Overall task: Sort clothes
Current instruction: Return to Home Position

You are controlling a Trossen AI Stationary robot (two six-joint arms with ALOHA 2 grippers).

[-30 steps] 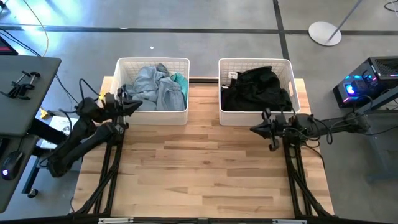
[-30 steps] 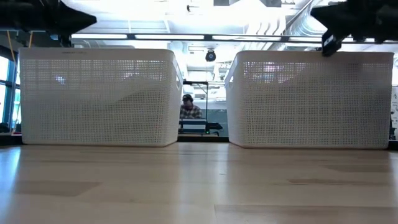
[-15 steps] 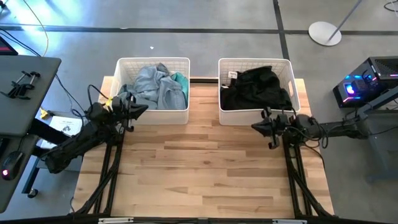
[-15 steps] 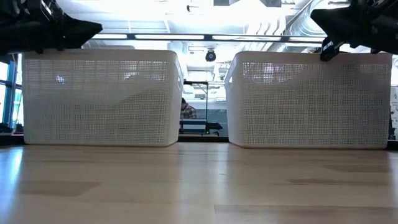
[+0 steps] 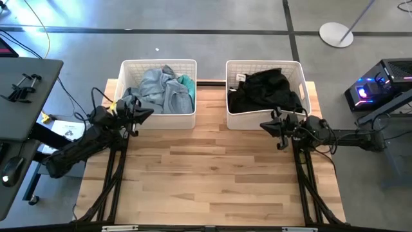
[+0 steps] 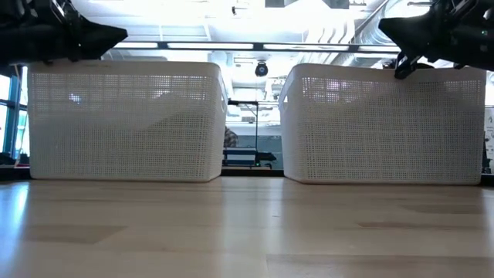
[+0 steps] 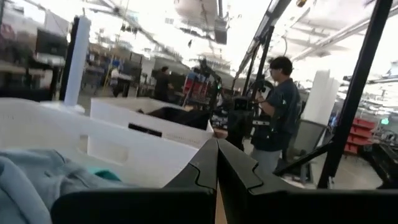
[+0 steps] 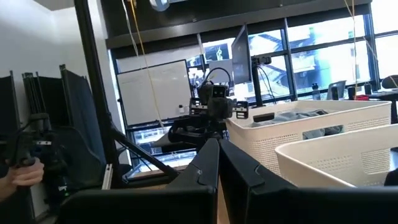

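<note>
Light blue-grey and teal clothes (image 5: 164, 87) lie piled in the left white basket (image 5: 125, 71). Black clothes (image 5: 264, 90) fill the right white basket (image 5: 302, 77). My left gripper (image 5: 151, 113) is shut and empty, above the table's left side by the left basket's near left corner; its tip (image 7: 217, 144) points past that basket. My right gripper (image 5: 262, 126) is shut and empty, just in front of the right basket's near wall, pointing toward the table's left; its tip (image 8: 217, 144) shows closed.
Both baskets stand side by side along the table's far edge (image 6: 123, 120) (image 6: 382, 123). Bare wooden table top (image 5: 206, 174) spreads in front of them. People stand in the room beyond the table (image 7: 277, 102). A desk with a clamp (image 5: 19, 87) is left of the table.
My left gripper has sunk and swung a little toward the table's right, beside the left basket's near corner. My right gripper has drawn lower and closer to the right basket's near wall. Both have stayed shut. The clothes have kept still.
</note>
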